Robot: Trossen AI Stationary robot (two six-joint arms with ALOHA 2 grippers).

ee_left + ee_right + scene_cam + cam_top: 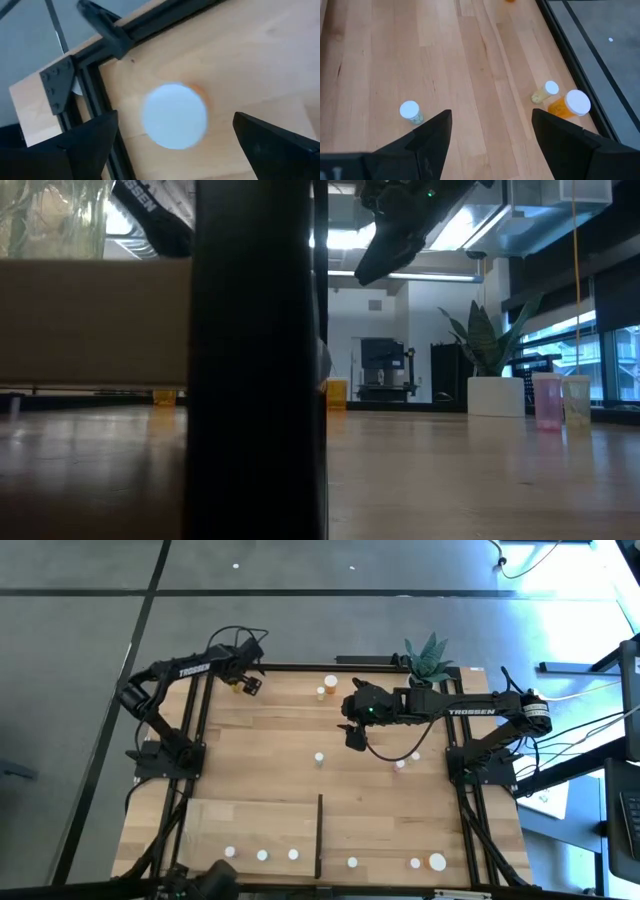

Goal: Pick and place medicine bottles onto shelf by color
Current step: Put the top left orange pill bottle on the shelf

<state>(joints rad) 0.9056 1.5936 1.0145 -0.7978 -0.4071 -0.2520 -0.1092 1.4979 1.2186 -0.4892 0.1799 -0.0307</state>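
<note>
1. On the shelf [255,815] we count three white-capped bottles already placed, all to the left of its black strip [319,835].
2. About nine more wait on the table [270,730].
3. Our left pincer [172,135] hangs open over an orange bottle [175,116].
4. Our right pincer [490,132] hangs open and empty near the table's middle.
</note>
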